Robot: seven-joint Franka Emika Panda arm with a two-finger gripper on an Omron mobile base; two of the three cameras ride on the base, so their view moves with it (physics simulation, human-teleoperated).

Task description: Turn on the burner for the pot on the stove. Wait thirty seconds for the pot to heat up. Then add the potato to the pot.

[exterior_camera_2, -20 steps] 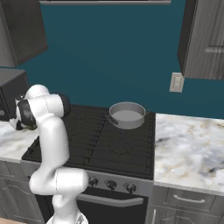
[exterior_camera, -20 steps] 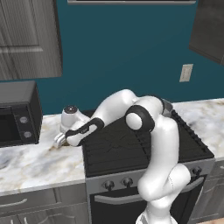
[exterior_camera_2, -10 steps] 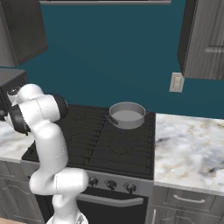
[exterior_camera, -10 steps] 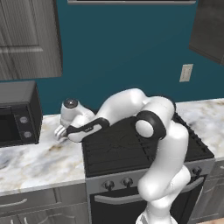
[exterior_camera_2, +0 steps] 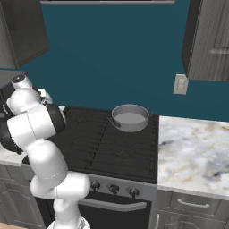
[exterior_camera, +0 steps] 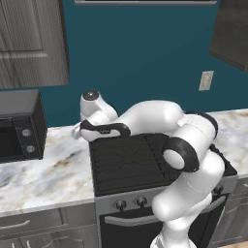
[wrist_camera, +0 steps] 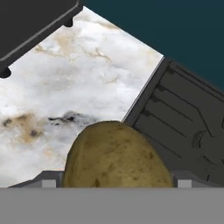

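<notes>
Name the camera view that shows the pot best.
The right base view: the pot sits in plain sight on the stove, back right, pale inside visible. In the left base view the arm hides that corner.

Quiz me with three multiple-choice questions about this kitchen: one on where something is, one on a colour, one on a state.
1. Where is the pot?
A. On the stove's back right corner
B. On the counter beside the microwave
C. Inside the oven

2. What colour is the wall?
A. White
B. Dark teal
C. Yellow

3. What sits between the robot's jaws?
A. A spoon
B. Nothing
C. The potato

Answers:
1. A: the right base view shows it on the black stove, at the far right.
2. B: both base views show teal behind the stove.
3. C: the hand view shows the potato close up between the fingertips, above the marble counter.
</notes>
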